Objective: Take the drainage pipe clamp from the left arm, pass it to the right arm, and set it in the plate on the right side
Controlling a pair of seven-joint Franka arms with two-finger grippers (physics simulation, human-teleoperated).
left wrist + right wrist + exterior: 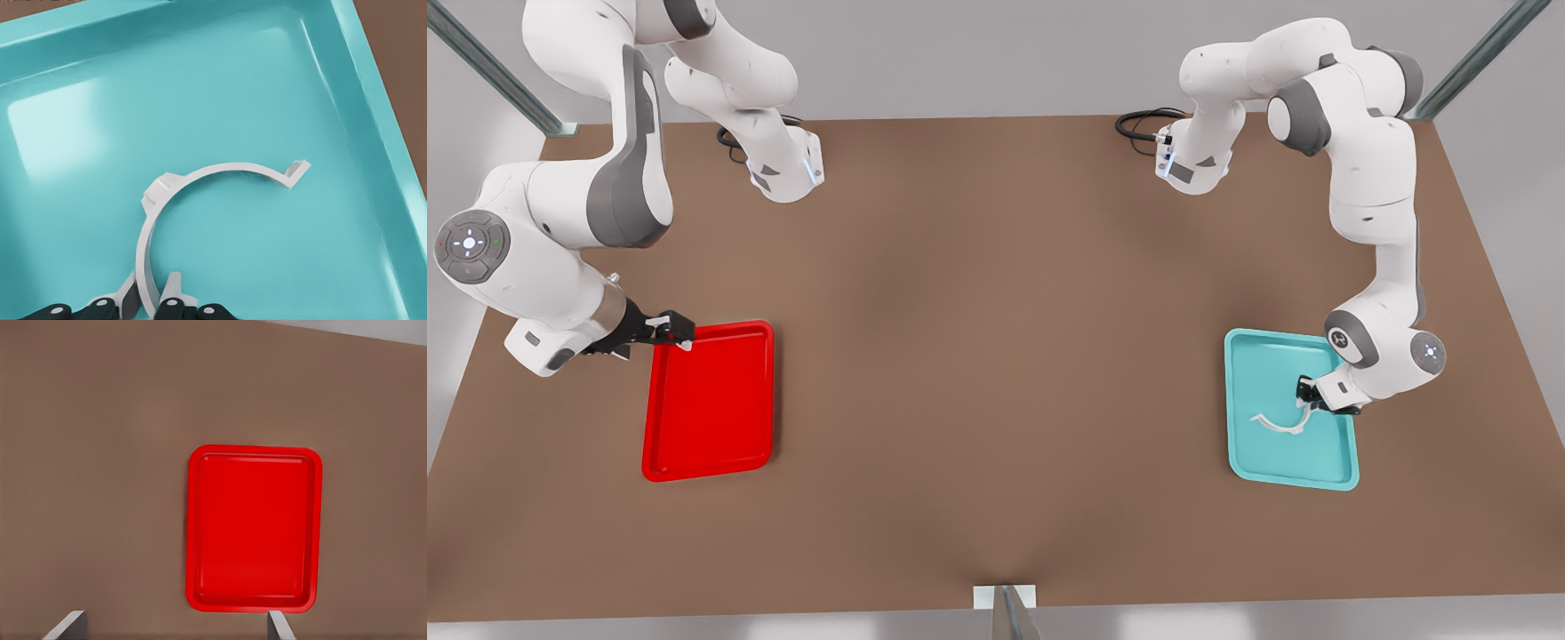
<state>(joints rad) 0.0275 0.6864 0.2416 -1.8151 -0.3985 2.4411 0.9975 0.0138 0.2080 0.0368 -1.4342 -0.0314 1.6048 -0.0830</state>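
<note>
The white drainage pipe clamp (1282, 426) (220, 169) lies in the cyan tray (1258, 364) (200, 80) at the front view's right. My left gripper (1305, 392) (150, 298) is low over that tray, its fingers (128, 295) pressed on either side of one end of the half-ring, shut on it. The red plate (711, 400) (253, 527) sits at the front view's left with nothing in it. My right gripper (672, 331) (175, 625) hovers over the plate's far left corner, open and holding nothing.
Both trays rest on a brown table (996, 356). The two arm bases (783, 169) (1192, 160) stand at the table's far edge with black cables beside them. A wide stretch of bare table lies between the trays.
</note>
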